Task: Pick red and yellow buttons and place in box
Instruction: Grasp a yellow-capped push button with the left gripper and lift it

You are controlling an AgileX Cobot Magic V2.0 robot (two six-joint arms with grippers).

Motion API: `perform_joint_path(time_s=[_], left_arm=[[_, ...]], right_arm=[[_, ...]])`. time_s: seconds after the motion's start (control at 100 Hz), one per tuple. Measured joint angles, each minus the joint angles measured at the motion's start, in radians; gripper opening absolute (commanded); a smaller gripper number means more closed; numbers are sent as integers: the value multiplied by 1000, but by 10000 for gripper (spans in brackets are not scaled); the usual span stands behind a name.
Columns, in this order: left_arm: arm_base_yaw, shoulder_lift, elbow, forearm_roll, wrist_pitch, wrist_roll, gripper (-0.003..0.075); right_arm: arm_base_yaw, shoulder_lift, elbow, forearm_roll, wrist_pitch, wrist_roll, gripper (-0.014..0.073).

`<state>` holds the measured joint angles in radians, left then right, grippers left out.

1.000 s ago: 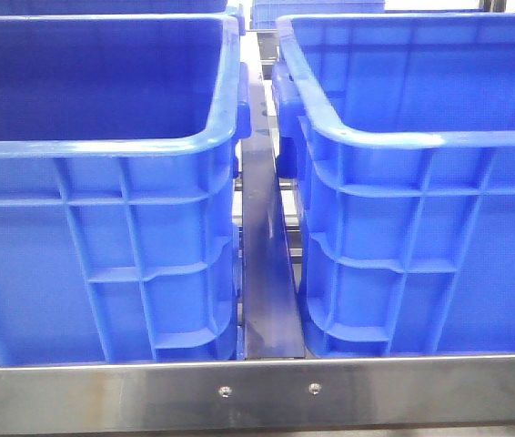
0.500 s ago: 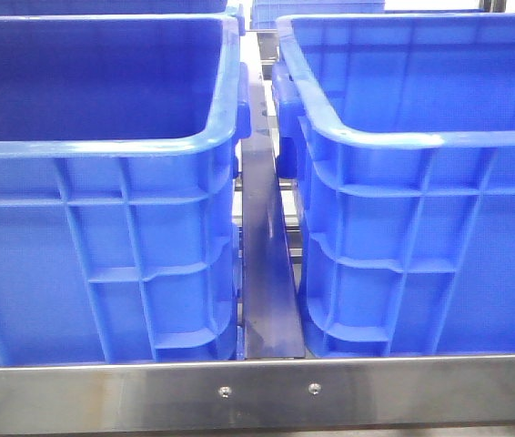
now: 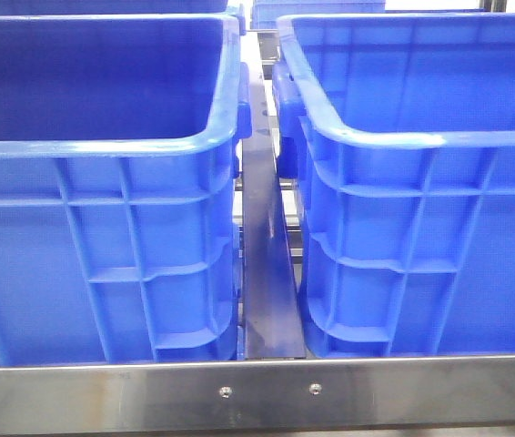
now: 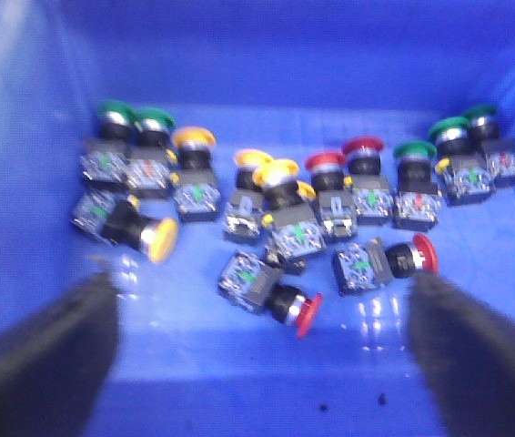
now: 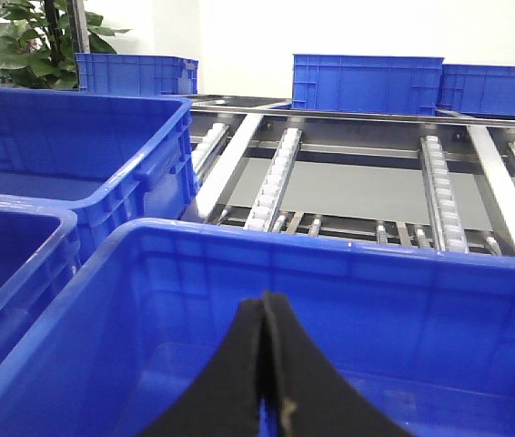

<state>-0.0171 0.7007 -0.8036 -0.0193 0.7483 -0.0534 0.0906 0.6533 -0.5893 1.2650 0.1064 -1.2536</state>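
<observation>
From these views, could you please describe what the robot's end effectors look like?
Only the fingers show. The left end effector has two broad, matte black fingers, blurred at the frame's lower corners. The right end effector has two black, smoothly curved fingers tapering to a narrow tip. No cables, markings or arm links are visible.

Dark fingers are all I see of my rig

On my left wrist feed the left gripper [image 4: 257, 364] shows as two broad, blurred wedges, dark grey to black and matte, with soft edges and no markings I can read. On the right feed the right gripper [image 5: 267, 382] is black, its two curved fingers [image 5: 230, 382] tapering to a rounded tip, with a thin pale seam running down between them.
</observation>
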Motion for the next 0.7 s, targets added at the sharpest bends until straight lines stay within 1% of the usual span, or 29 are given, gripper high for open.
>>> perform_joint_path(time_s=[0.31,0.55,0.7], left_arm=[[-5,264,-19,-72,-51,5,672],[-111,471,-97,-89,-133,5,671],[-131,610,-159,-91,-150,5,671]], right_arm=[[0,0,0,0,0,-2,-104],[0,0,0,0,2,-2,-104],[0,0,0,0,4,-2,-104]])
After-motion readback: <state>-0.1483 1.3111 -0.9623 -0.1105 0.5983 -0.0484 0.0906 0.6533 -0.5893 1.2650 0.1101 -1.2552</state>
